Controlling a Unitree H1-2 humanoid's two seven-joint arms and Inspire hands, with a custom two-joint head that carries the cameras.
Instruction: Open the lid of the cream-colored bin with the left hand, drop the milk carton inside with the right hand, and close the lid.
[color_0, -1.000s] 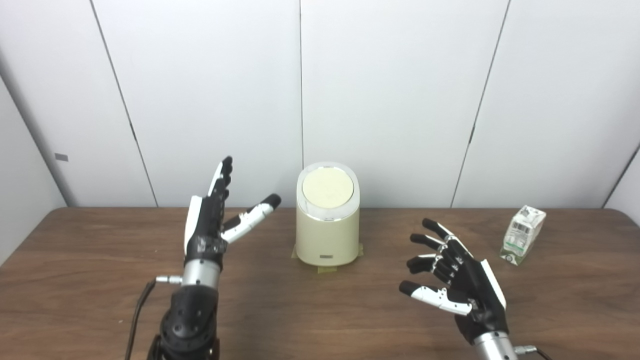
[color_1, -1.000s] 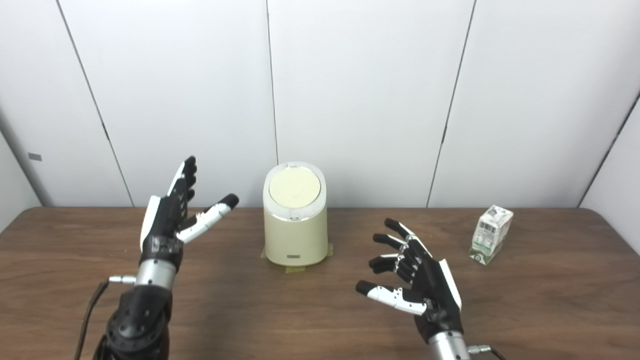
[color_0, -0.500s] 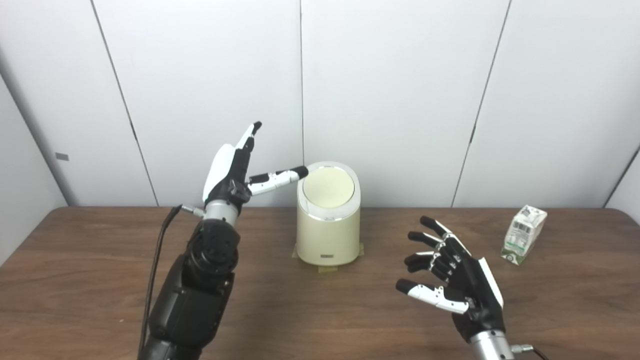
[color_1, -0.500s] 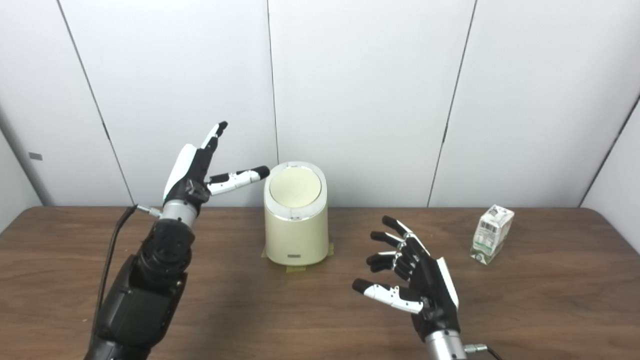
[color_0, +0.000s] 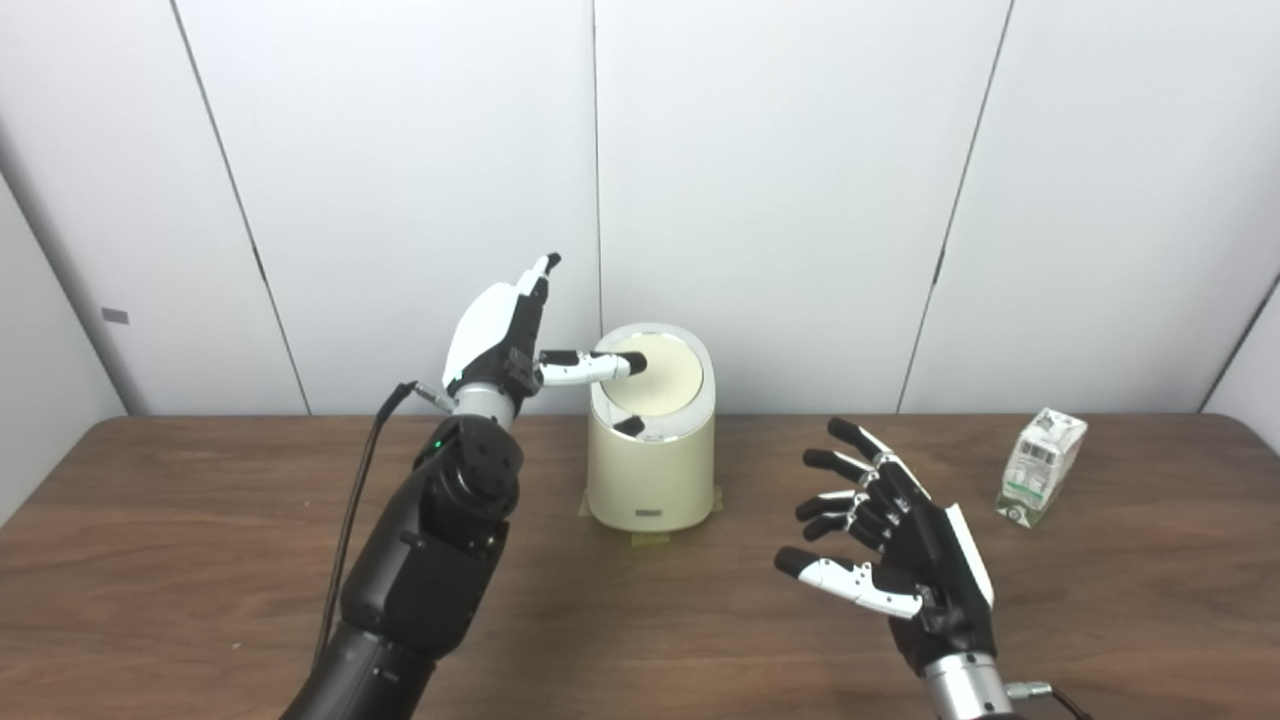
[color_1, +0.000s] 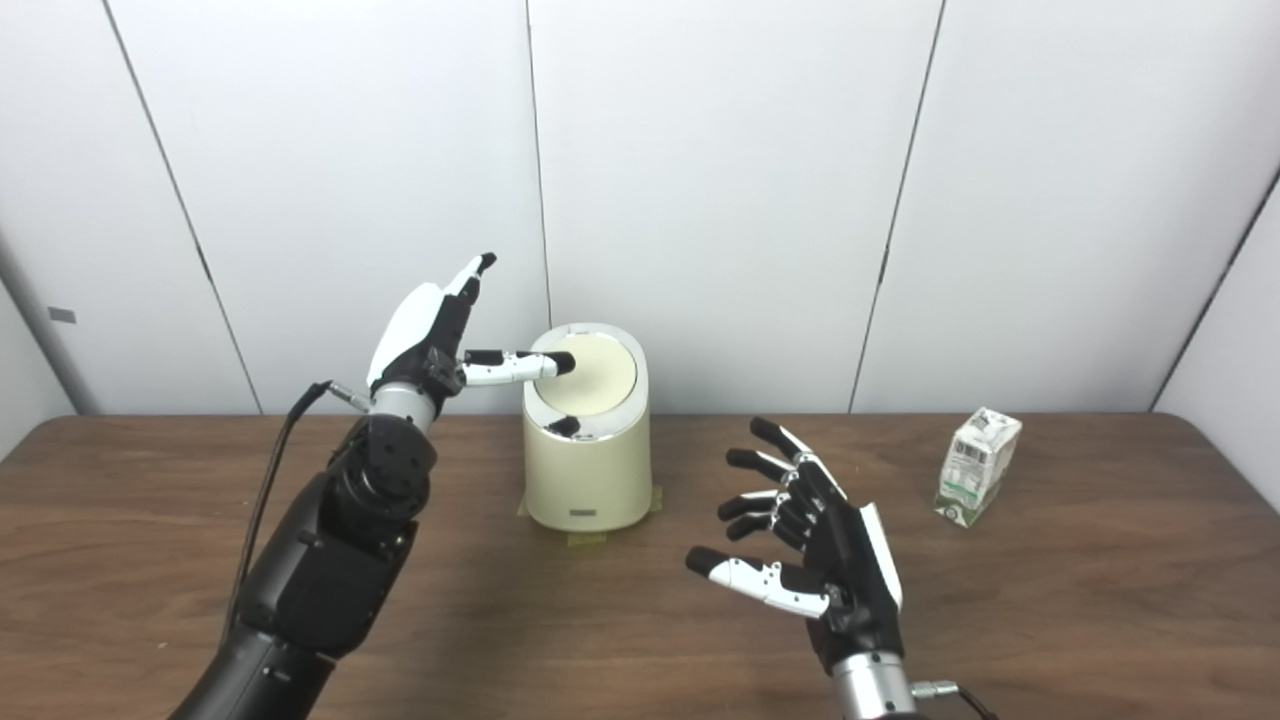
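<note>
The cream-colored bin (color_0: 650, 470) stands at the back middle of the brown table, its round lid (color_0: 665, 375) lying shut on top. My left hand (color_0: 505, 340) is raised beside the bin's upper left, open, with its thumb stretched out over the lid's left edge; whether it touches the lid I cannot tell. The milk carton (color_0: 1043, 464), small, white and green, stands tilted at the far right. My right hand (color_0: 890, 545) hovers open, fingers spread, over the table between bin and carton, holding nothing.
Yellow tape (color_0: 655, 538) shows under the bin's base. A black cable (color_0: 350, 520) hangs from my left wrist. White wall panels (color_0: 780, 200) close off the table's back edge just behind the bin. Bare wooden tabletop (color_0: 180, 580) lies to the left.
My left hand rose higher and moved right to the bin, its thumb now over the lid. My right hand drifted slightly left. The view shifted a little.
</note>
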